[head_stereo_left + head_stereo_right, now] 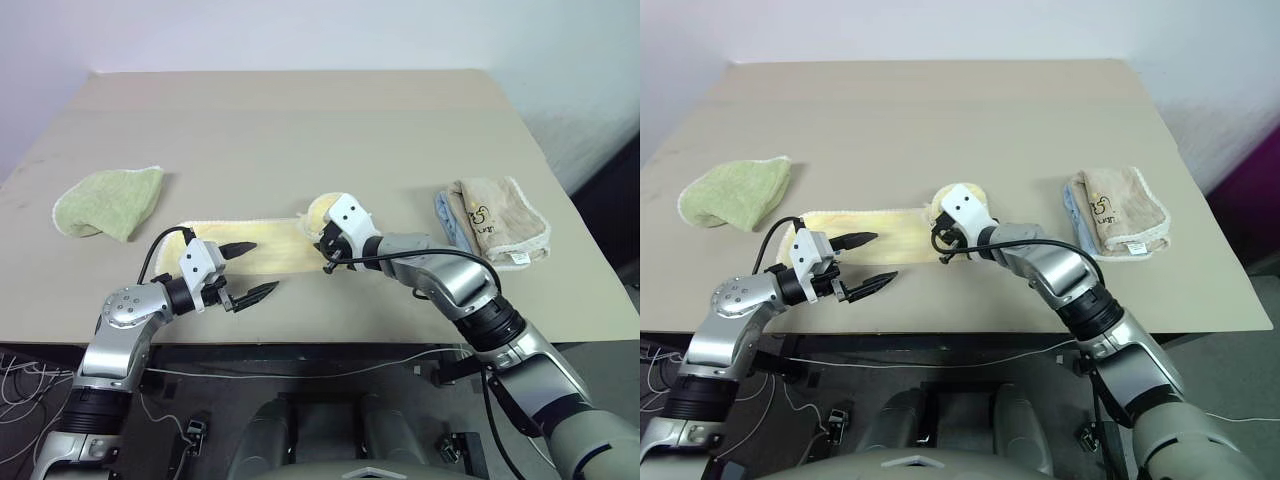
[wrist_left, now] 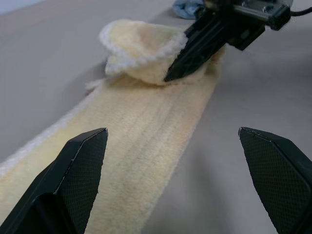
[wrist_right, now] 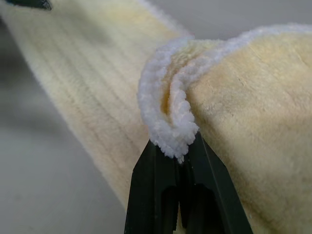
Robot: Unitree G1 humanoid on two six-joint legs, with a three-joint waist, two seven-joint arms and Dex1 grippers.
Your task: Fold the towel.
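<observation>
Towel [image 1: 262,245] lies as a long strip on the worktop [image 1: 300,130], running left-right between my arms. My right gripper [image 1: 326,262] has its jaws clamped on the lifted right end's hem; my left gripper [image 1: 252,270] gapes empty at the left end.

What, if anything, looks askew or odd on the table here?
Nothing damaged or spilled. The towel lies in a long strip with its right end curled up, because the right gripper pinches its hem. The left gripper hangs open over the other end.
</observation>
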